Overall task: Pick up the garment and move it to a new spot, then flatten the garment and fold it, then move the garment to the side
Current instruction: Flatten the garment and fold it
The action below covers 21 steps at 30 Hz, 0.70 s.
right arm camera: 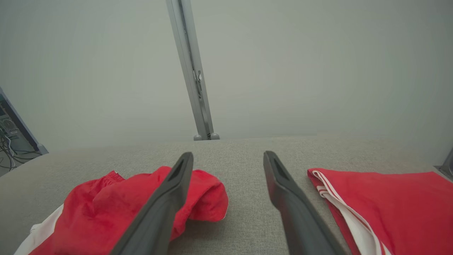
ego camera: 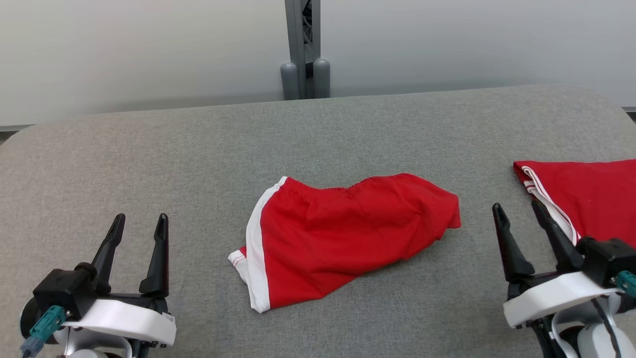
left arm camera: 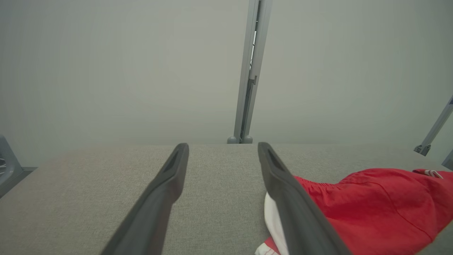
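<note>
Garment [ego camera: 343,238], a pair of red shorts with a white side stripe, lies crumpled in the middle of the grey padded table [ego camera: 149,149], between the two grippers and slightly farther off than both. Left gripper [ego camera: 140,219] sits at the near left, well apart from the shorts' white-striped end, its two dark fingers spread wide with nothing between them. Right gripper [ego camera: 516,206] sits at the near right, fingers likewise wide apart and empty, just beside the striped edge of a second red garment [ego camera: 591,199] lying flat on the table's right side.
</note>
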Motion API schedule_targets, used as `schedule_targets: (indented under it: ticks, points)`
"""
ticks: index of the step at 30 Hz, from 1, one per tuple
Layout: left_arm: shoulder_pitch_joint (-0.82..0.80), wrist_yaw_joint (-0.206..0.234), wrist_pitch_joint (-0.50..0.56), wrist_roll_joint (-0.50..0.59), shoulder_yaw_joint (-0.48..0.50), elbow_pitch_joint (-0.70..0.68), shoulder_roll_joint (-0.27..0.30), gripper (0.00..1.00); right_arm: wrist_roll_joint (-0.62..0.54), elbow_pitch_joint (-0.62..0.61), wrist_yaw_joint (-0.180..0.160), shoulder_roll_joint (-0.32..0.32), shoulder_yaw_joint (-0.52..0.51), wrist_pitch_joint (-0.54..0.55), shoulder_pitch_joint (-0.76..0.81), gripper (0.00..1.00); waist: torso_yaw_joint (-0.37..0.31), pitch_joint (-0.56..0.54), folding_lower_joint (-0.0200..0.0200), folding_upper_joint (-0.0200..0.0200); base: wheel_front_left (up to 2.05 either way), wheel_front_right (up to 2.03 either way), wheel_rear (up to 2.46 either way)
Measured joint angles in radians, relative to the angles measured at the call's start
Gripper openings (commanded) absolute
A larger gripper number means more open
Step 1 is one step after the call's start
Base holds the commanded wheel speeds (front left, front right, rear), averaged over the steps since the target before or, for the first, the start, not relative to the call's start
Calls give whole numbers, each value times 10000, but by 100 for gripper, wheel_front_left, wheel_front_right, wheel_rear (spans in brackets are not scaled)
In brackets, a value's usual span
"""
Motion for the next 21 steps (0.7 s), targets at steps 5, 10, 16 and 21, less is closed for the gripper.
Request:
schedule_targets:
  ticks: [5,10,16,21]
  points:
    - [-305,-104,-4,13,-171,107,-61,100,282,272,0,-589,-251,90,-816,100,340,89,0,0,0,0,0]
    - [-662,-293,-61,31,-435,282,-280,100,1147,909,0,-1277,35,422,-2428,100,928,244,0,0,0,0,0]
    - [-1238,-671,-192,104,-993,629,-721,100,2393,2209,0,-2309,1918,1375,-4501,100,1970,512,0,0,0,0,0]
    - [-1684,-1016,-355,127,-1313,1133,-1068,100,3877,3252,0,-3001,4378,2537,-5866,100,2931,823,0,0,0,0,0]
